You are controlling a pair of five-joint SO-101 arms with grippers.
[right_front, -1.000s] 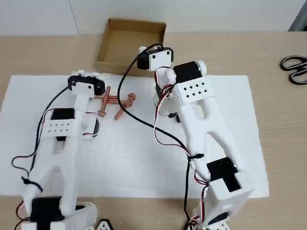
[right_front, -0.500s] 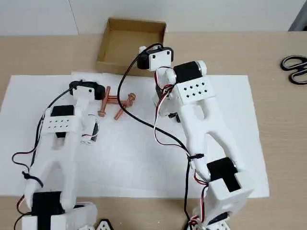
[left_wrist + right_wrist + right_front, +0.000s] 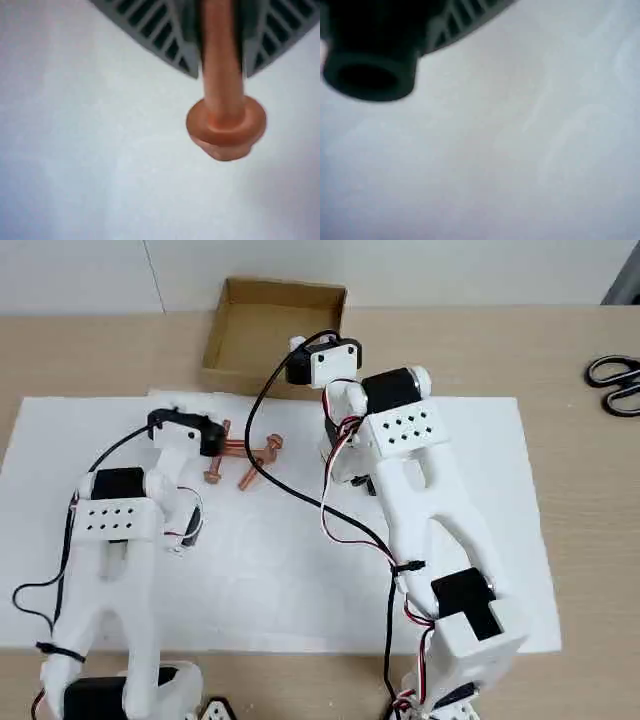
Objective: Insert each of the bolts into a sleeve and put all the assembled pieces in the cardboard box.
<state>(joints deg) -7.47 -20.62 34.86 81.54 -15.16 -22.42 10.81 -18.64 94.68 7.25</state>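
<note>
Bolt clamped between left jaws, head protruding past tips; black sleeve gripped in right jaws, mouth protruding.

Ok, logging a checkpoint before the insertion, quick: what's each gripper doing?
Left gripper: closed on a copper bolt.
Right gripper: closed on a black sleeve.

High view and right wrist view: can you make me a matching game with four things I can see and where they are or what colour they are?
Things:
1. cardboard box
2. scissors
3. sleeve
4. loose bolts

Matches:
A. black
B. lying in a little heap on the white sheet
C. far off to the right, off the sheet
D. behind the sheet, with nothing inside

Right pairs: 1-D, 2-C, 3-A, 4-B.
</note>
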